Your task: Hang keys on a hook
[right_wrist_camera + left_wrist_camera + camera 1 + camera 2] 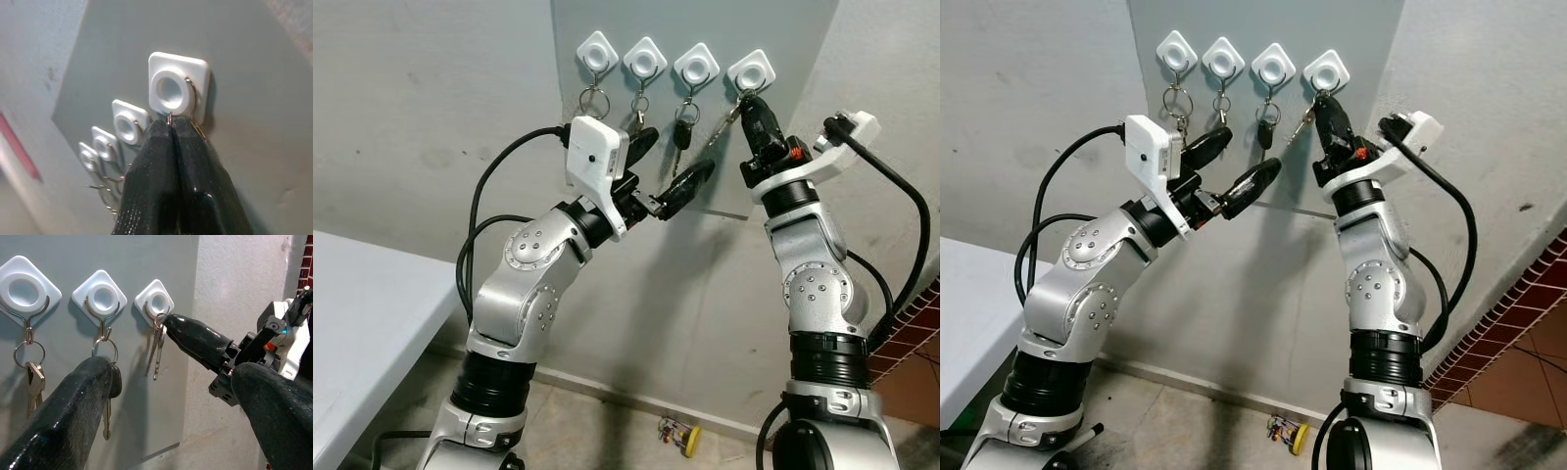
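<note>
A: Head views?
B: Grey panel (705,127) on the wall, four white hooks (648,62) in a row along its top. Right pincer (747,99) is up at the end hook (751,70), at 1 o'clock in the left eye view. Fingers pressed together on the key ring (159,321); its keys (724,122) dangle at the pincer's 8 o'clock. The other three hooks each carry a hung set.
A: Left arm?
B: Left pincer (668,162) is raised in front of the panel below the middle hooks, fingers spread wide, nothing between them. White counter (362,323) at 8 o'clock, a small yellow item (679,435) on the floor at 6 o'clock.

A: Left wrist view?
B: Both own fingers (68,416) big in the foreground, well apart, holding nothing. Beyond them are three hooks. The right pincer's tip meets the ring right at the end hook's wire, with two keys hanging under it. The ring looks to be at the wire, but it is unclear whether it is fully seated.

A: Right wrist view?
B: Fingertips (161,134) closed tight, thin ring pinched between them, directly under the nearest hook (177,88) and touching its wire loop. The other three hooks recede at 8 o'clock, key rings under them blurred.
</note>
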You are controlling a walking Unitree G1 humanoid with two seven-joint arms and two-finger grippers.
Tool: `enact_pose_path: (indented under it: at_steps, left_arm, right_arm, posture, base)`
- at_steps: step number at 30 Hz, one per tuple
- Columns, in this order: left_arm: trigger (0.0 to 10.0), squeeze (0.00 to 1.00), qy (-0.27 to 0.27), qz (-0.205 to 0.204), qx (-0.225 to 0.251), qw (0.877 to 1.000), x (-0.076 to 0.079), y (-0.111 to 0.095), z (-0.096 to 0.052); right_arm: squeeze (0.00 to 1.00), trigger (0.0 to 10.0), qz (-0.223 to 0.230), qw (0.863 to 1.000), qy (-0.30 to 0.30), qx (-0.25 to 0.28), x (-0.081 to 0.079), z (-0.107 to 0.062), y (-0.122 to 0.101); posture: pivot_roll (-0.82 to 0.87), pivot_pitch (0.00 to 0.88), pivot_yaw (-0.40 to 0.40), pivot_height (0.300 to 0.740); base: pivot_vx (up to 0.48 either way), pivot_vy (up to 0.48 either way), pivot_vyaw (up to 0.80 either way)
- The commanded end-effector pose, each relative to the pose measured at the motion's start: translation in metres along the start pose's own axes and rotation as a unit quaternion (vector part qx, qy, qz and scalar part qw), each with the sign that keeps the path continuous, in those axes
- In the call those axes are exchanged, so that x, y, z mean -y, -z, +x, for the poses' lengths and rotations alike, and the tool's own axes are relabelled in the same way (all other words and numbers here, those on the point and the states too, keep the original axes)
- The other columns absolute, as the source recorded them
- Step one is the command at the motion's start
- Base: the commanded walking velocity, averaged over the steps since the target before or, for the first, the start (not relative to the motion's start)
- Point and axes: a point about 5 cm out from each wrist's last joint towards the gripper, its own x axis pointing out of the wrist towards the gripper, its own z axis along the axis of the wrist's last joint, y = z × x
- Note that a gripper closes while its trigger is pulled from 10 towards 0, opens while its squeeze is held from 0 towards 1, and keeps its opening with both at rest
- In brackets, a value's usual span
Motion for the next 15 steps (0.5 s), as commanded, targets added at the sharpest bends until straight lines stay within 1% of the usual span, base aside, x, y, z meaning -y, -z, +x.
enact_pose_path:
  at_steps: [1,4,6,12,15]
  left_arm:
    - [10.0,0.00,0.003,0.005,0.007,1.000,0.001,-0.006,0.000]
    - [10.0,0.00,0.002,0.004,0.008,1.000,0.001,-0.006,0.000]
    - [10.0,0.00,0.001,0.005,0.008,1.000,0.001,-0.006,0.000]
    - [10.0,0.00,0.000,0.004,0.009,1.000,0.001,-0.007,0.000]
    - [10.0,0.00,-0.002,0.004,0.010,1.000,0.000,-0.007,0.000]
  right_arm:
    - [0.00,10.0,-0.002,1.000,-0.015,0.006,-0.005,-0.001,-0.005]
    - [0.00,10.0,0.001,0.999,-0.032,-0.003,-0.008,-0.005,0.000]
    - [0.00,10.0,0.019,0.999,-0.026,-0.003,-0.008,-0.007,0.002]
    - [0.00,10.0,0.030,0.999,-0.023,0.004,-0.007,-0.009,0.001]
    - [0.00,10.0,0.042,0.999,-0.017,0.004,-0.006,-0.012,0.002]
  posture:
    - [0.01,0.000,-0.025,0.728]
    - [0.00,0.000,-0.023,0.728]
    - [0.00,0.000,-0.023,0.728]
    - [0.01,0.000,-0.021,0.728]
    - [0.01,0.000,-0.022,0.728]
  base:
    - [0.000,0.000,0.00]
    - [0.000,0.000,0.00]
    - [0.000,0.000,0.00]
    - [0.000,0.000,0.00]
    - [0.000,0.000,0.00]
